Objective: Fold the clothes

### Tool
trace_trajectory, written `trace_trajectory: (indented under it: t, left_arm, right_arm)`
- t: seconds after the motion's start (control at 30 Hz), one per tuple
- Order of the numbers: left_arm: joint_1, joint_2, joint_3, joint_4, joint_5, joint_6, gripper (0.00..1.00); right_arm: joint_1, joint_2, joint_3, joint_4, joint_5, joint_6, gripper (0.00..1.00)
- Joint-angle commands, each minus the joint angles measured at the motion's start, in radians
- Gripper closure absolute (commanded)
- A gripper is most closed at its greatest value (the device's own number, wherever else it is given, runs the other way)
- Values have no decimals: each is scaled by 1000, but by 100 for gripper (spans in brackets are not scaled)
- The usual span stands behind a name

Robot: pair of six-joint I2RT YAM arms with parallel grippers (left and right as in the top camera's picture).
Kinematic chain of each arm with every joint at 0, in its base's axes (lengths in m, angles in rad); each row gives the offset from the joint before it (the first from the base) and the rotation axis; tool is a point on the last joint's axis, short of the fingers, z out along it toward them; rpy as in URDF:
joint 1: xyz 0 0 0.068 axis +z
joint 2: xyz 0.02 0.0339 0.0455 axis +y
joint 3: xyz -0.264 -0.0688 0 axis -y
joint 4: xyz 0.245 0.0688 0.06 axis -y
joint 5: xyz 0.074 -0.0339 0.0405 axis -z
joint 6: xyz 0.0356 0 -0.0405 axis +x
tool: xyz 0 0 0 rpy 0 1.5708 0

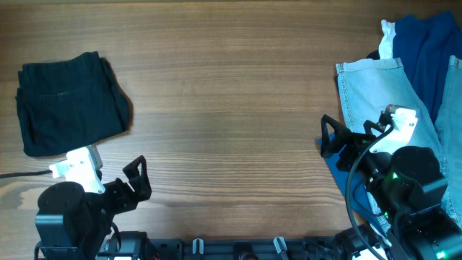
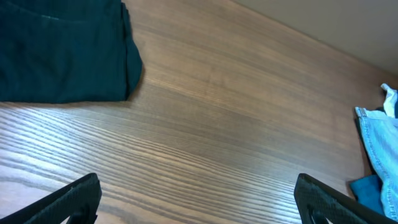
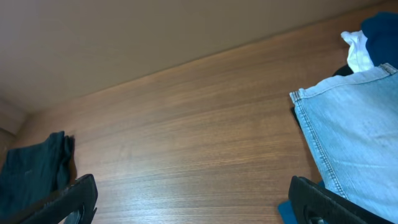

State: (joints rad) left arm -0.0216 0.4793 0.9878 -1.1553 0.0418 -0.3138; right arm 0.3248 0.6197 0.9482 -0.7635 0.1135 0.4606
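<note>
left tool point(image 2: 196, 200): wide, holds nothing | right tool point(image 3: 193, 200): wide, holds nothing | folded soft black shorts point(image 1: 68, 105): far left on brown wooden worktop point(image 1: 231, 108) | light-blue denim jeans point(image 1: 375, 90): far right, touching dark blue cloth point(image 1: 426, 43) | risk: a pinch may grab 2 clothes and drag both

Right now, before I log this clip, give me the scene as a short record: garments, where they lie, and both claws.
black garment: folded-looking, far left of table, apart from both claws
light-blue jeans: lying flat at the right edge
dark blue cloth: behind the jeans, top right corner
white cloth: small piece beside the dark blue cloth
left claw: open, empty, over bare wood
right claw: open, empty, by the jeans' left edge
</note>
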Motion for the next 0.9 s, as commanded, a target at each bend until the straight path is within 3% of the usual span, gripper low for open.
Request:
trace_trajectory:
  t: [0.0,0.1,0.2,0.3,0.53,0.73,0.87]
  left_arm:
    - [-5,-3,-9,-18,-6,-12,0]
    - [-5,-3,-9,-18,-6,-12,0]
    - [-5,-3,-9,-18,-6,-12,0]
    - [-5,-3,-9,-18,-6,-12,0]
    - [-5,-3,-9,-18,-6,-12,0]
    - [-5,-3,-9,-18,-6,-12,0]
    - [-5,-3,-9,-18,-6,-12,0]
  right_arm:
    - [3,13,-11,-8,21,13,0]
    - [-4,2,-18,-27,31,-4,0]
    - [-85,-45,-69,27,-45,-159,0]
    - [-190,-153,-225,212,-233,-356,0]
    - [-279,-586,-714,573,-287,-357,0]
    - [-280,-617,-949,904,-290,-461,0]
    - [-280,-617,-943,779,-291,-459,0]
